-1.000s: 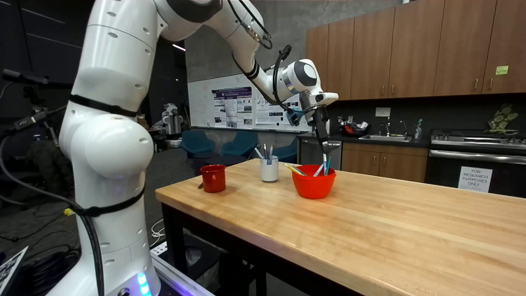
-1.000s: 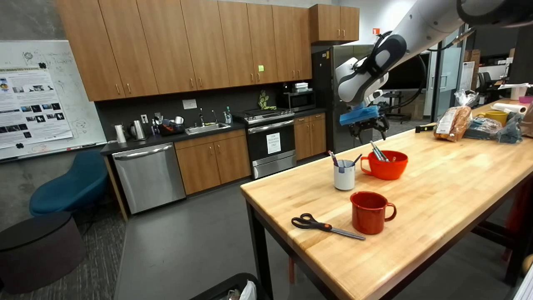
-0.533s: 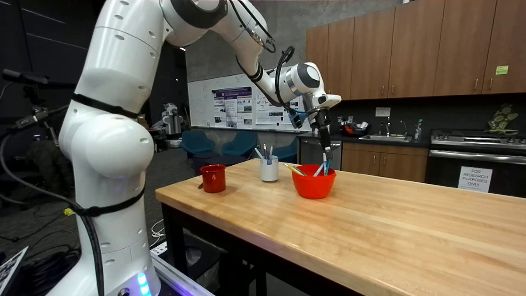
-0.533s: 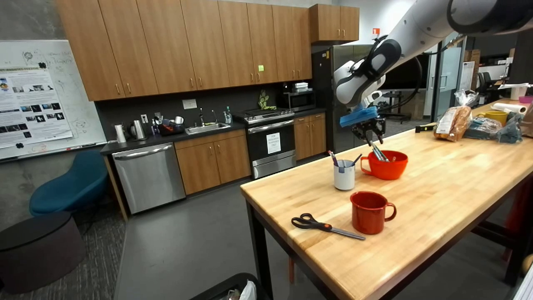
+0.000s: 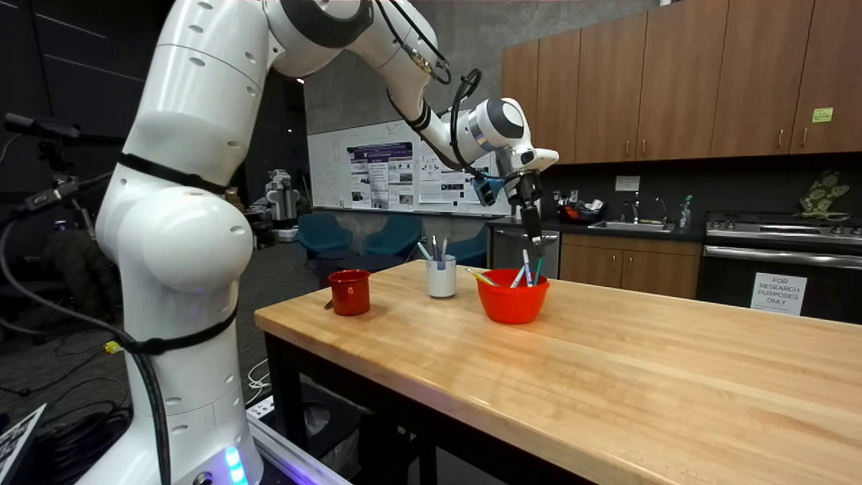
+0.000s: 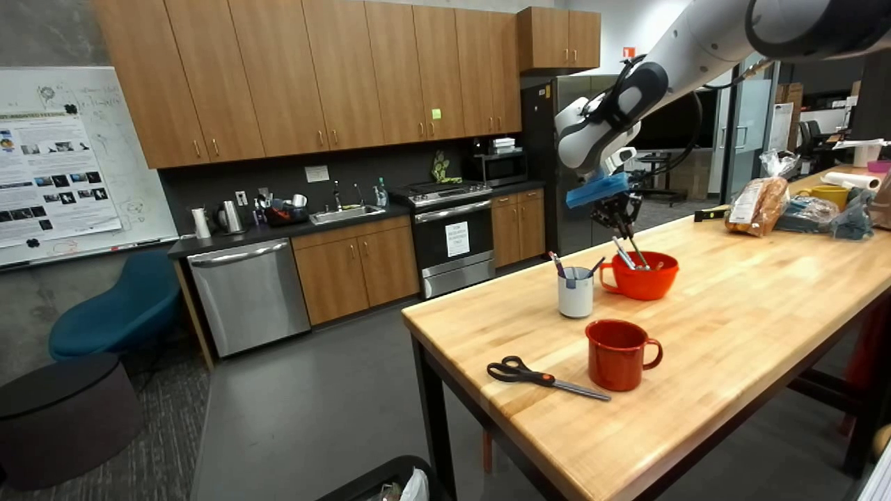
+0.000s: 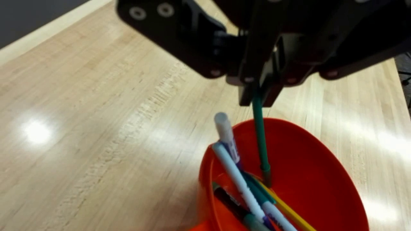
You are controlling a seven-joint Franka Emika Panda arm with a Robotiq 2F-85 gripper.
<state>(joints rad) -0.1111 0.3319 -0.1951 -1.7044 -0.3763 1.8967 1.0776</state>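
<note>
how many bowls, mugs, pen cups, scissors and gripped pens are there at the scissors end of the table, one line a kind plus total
Bowls: 1, the red bowl
Mugs: 1, the red mug
Pen cups: 1, the white cup
Scissors: 1 pair, black-handled scissors
Pens in the gripper: 1, the green pen
Total: 5

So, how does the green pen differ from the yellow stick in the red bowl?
The green pen is gripped by the pincer; the yellow stick isn't. The green pen stands steeply, while the yellow stick slants low. Both are slim and reach into the red bowl.
</note>
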